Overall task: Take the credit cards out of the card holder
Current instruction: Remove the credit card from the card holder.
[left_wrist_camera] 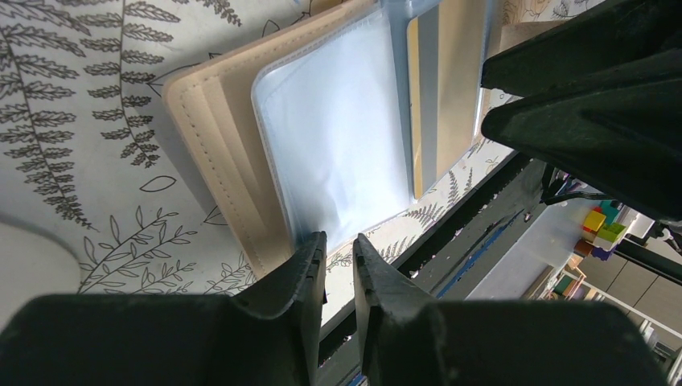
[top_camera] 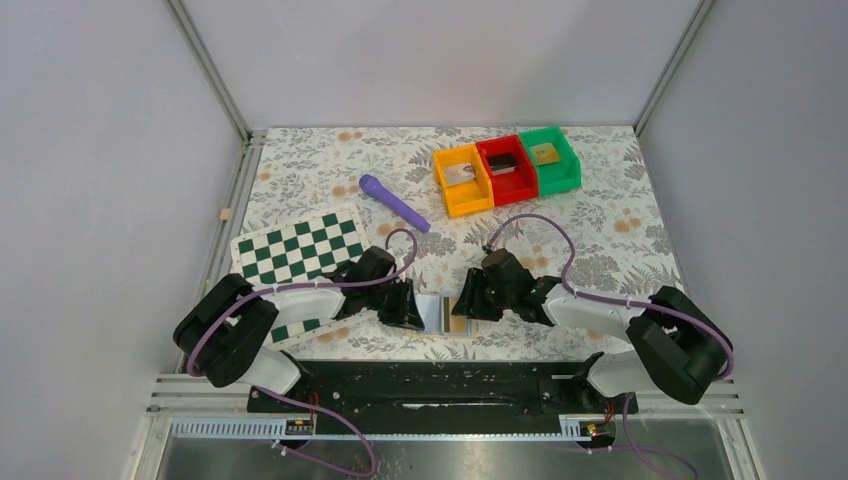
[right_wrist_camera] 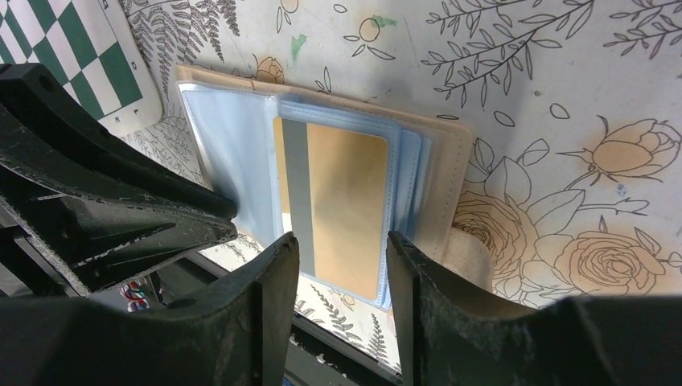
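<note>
The tan card holder [top_camera: 445, 313] lies open near the table's front edge, between my two grippers. Its left clear blue sleeve [left_wrist_camera: 338, 137] looks empty. A gold credit card [right_wrist_camera: 346, 201] with a grey stripe sits in a sleeve on the right half, which has a stack of blue sleeves. My left gripper [left_wrist_camera: 339, 241] hovers at the near edge of the left sleeve, its jaws a narrow gap apart with nothing between them. My right gripper [right_wrist_camera: 339, 241] stands open, a finger on either side of the gold card's near end, not touching it.
A green-and-white chequered board [top_camera: 295, 250] lies left of the holder, partly under my left arm. A purple pen-like stick [top_camera: 393, 202] lies mid-table. Orange [top_camera: 470, 205], red [top_camera: 515, 188] and green [top_camera: 560, 180] bins stand at the back, each holding something flat. The black front rail [top_camera: 430, 385] runs just below the holder.
</note>
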### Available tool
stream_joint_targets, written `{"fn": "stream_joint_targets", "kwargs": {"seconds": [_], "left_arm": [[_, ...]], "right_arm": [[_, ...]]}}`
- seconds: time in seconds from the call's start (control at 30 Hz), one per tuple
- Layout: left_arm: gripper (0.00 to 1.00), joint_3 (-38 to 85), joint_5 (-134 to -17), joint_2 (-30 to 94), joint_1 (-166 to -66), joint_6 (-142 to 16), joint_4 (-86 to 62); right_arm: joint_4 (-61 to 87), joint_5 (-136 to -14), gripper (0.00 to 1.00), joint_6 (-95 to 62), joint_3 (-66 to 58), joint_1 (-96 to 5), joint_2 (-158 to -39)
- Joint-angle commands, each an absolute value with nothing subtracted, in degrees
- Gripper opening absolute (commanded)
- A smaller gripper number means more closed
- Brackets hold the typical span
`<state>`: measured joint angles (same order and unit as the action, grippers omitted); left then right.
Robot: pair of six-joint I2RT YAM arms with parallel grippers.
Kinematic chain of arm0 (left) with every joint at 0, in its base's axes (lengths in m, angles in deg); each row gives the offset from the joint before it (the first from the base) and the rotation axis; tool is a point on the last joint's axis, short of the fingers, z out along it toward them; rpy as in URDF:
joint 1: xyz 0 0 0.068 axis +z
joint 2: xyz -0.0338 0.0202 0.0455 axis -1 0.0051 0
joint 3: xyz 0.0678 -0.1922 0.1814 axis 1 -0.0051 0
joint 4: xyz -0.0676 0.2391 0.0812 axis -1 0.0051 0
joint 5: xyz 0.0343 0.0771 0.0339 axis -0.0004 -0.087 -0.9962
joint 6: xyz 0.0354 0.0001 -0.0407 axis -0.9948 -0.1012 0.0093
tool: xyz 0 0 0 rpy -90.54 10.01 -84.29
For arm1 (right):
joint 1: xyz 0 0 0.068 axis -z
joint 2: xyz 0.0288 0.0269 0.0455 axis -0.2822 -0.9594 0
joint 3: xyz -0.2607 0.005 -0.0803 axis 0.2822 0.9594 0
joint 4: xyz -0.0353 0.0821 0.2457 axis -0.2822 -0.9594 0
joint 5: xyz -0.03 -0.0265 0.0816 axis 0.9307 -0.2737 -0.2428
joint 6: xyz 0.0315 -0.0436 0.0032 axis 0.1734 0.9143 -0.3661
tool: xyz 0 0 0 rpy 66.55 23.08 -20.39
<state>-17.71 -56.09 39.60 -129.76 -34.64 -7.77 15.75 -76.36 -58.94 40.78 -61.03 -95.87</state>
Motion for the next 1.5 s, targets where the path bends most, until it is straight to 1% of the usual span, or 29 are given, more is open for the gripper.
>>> {"fn": "stream_joint_targets", "kwargs": {"seconds": [0.0, 0.13, 0.6, 0.97, 1.47], "left_arm": [[0.2, -18.2, -57.69, 39.43, -130.04, -35.83, -8.29], [0.2, -18.03, -57.74, 39.61, -130.05, -35.83, -8.27], [0.21, -18.13, -57.61, 39.24, -130.4, -35.65, -8.32], [0.21, -18.03, -57.68, 39.34, -130.74, -35.47, -8.34], [0.21, -17.6, -57.31, 39.48, -131.03, -35.45, -8.34]], "right_arm": [[17.92, -76.45, 0.5, -58.55, 41.35, -61.72, -96.74], [19.02, -77.72, 0.47, -58.96, 41.45, -61.74, -96.29], [23.98, -80.26, 0.46, -62.03, 44.14, -61.73, -90.74], [29.75, -82.81, 0.46, -64.08, 45.77, -61.75, -90.68], [30.73, -84.27, 0.45, -64.2, 45.17, -61.74, -90.58]]}}
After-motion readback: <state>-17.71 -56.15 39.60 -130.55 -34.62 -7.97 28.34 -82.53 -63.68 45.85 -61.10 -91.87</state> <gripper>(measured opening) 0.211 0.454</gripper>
